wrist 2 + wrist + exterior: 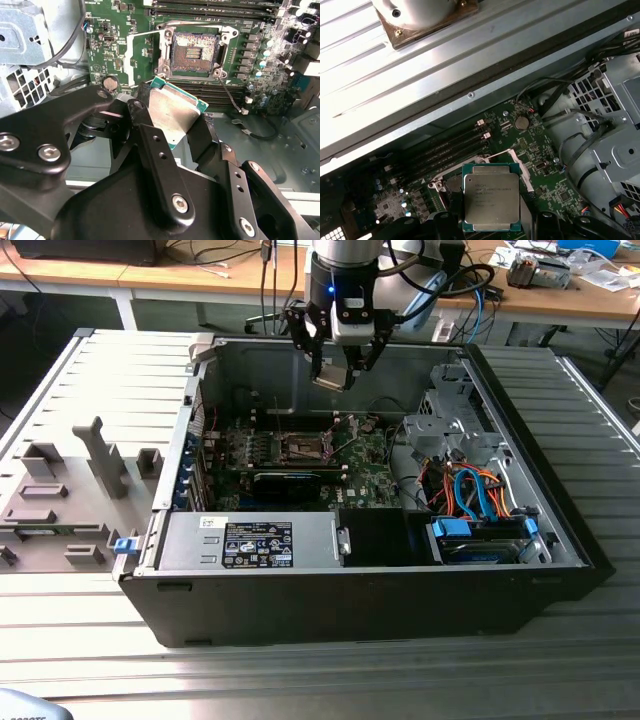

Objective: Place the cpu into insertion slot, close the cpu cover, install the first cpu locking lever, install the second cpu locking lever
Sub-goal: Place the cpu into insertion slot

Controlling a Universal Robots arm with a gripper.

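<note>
- Links of the gripper (172, 122) stand nearest in the second wrist view and hide part of the cpu (175, 112). Its black fingers (142, 112) press on two opposite edges of the chip, so you have it clamped.
- In the first wrist view the picture's edge cuts off the fingers (450, 225). The cpu (491, 200) faces you flat: silvery-grey metal top, green rim, fine print you cannot make out. It covers most of the socket behind it.
- Beyond the chip, on the green motherboard (107, 50), the insertion slot (194, 52) lies bare and dark inside a shiny rim. The cpu cover (131, 60) is swung open just beside it.
- In the exterior view the gripper (333, 368) hangs high in the open computer case (560, 530), well above the insertion slot (303, 448). The cpu (330, 382) is only a pale patch there.
</note>
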